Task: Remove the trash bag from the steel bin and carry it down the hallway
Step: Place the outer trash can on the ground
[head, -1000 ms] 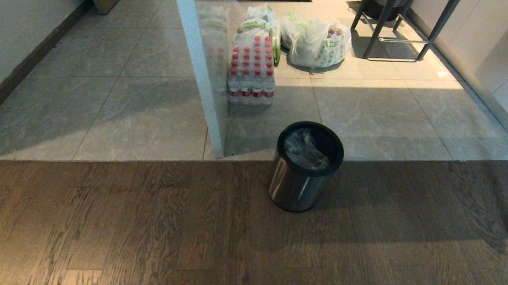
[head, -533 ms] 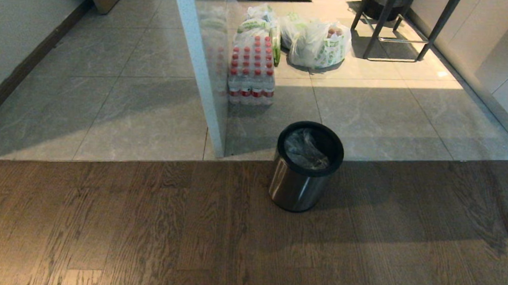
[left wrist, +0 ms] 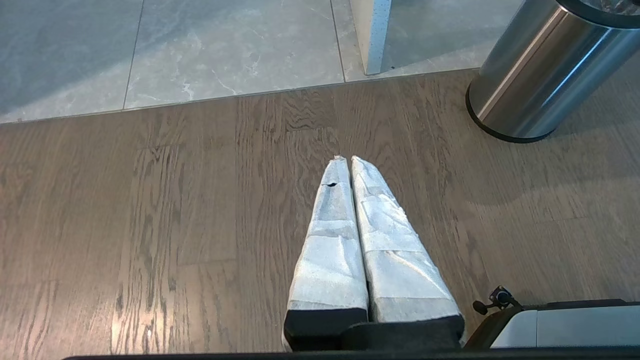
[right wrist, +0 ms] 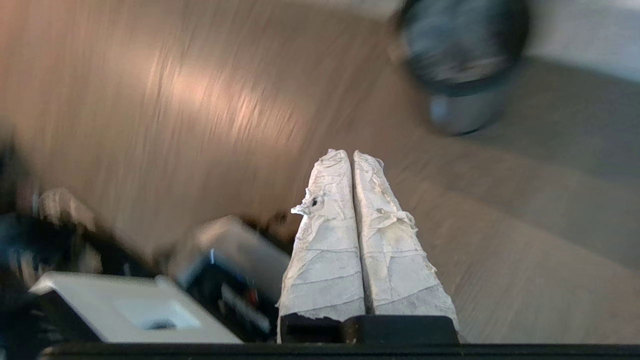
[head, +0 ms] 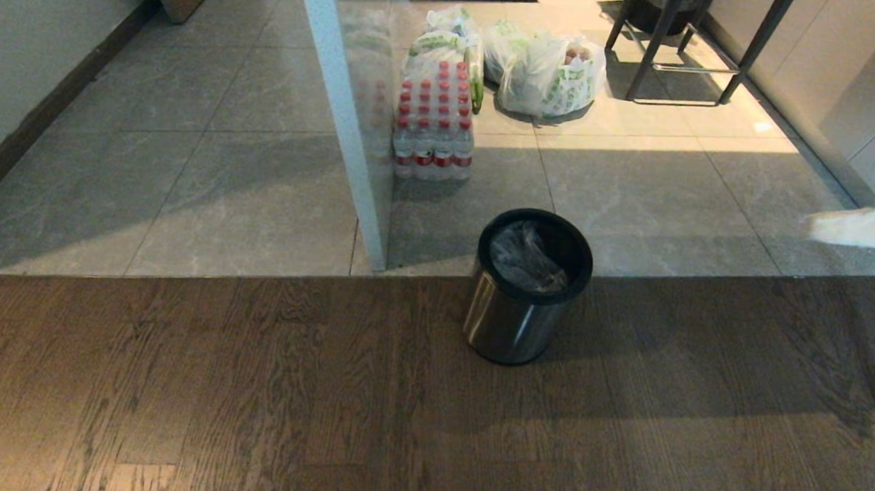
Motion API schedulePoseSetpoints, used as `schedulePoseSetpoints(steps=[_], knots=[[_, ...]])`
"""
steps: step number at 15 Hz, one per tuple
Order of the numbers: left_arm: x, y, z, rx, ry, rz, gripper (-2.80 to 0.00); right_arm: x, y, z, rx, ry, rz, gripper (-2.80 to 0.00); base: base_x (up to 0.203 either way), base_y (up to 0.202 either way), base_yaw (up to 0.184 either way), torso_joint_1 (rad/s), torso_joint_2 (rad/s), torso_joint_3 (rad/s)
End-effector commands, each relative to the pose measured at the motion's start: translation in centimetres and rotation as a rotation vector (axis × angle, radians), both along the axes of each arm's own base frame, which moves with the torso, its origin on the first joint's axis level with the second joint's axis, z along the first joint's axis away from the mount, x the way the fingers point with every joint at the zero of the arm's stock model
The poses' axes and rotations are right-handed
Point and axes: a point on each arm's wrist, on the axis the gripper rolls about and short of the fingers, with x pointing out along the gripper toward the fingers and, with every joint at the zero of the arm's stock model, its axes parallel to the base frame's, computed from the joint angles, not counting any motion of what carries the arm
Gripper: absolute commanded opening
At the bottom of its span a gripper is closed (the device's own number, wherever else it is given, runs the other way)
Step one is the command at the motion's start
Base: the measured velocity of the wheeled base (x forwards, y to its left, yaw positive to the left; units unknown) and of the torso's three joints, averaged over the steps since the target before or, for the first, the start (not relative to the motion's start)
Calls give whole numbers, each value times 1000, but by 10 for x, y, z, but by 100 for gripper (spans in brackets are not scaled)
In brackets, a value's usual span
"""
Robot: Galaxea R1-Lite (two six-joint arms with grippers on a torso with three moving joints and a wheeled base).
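Note:
The steel bin (head: 524,307), round with a black rim, stands upright on the wood floor where it meets the grey tiles. Inside it sits the clear crinkly trash bag (head: 526,259). My right gripper (head: 814,220) pokes in at the right edge of the head view, well to the right of the bin, white-wrapped, shut and empty. In its wrist view the right gripper (right wrist: 348,154) has the bin (right wrist: 462,60) blurred ahead. The parked left gripper (left wrist: 347,159) hangs shut and empty over the wood floor, with the bin (left wrist: 545,75) off to one side.
A white partition edge (head: 339,105) stands just left of the bin. Behind it sit a pack of red-capped bottles (head: 433,120) and white bags with green print (head: 548,75). Dark stool legs (head: 680,46) stand at the far right; a wall (head: 24,41) runs along the left.
The right gripper has come into the head view from the right edge; before, neither arm showed there. The bin, the bag and the left arm are where they were.

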Motion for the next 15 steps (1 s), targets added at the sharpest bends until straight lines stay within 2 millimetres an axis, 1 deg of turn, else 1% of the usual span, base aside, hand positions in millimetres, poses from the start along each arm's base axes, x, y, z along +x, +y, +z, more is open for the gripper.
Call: schedulePoseSetpoints(steps=[1,3,4,8,11,13,15], knots=[[0,0,0,0,1,0,-280,64,43,-38,-90,167,98,0,0,0,0,0,0,0],[0,0,0,0,1,0,-280,97,64,-63,-115,215,155,0,0,0,0,0,0,0],[0,0,0,0,1,0,-280,113,72,-74,-124,202,171,0,0,0,0,0,0,0],[0,0,0,0,1,0,-280,182,90,-142,-171,251,153,0,0,0,0,0,0,0],[0,0,0,0,1,0,-280,227,108,-188,-160,219,145,0,0,0,0,0,0,0],[0,0,0,0,1,0,-280,254,119,-208,-138,155,142,0,0,0,0,0,0,0],[0,0,0,0,1,0,-280,273,127,-224,-119,82,124,0,0,0,0,0,0,0]])
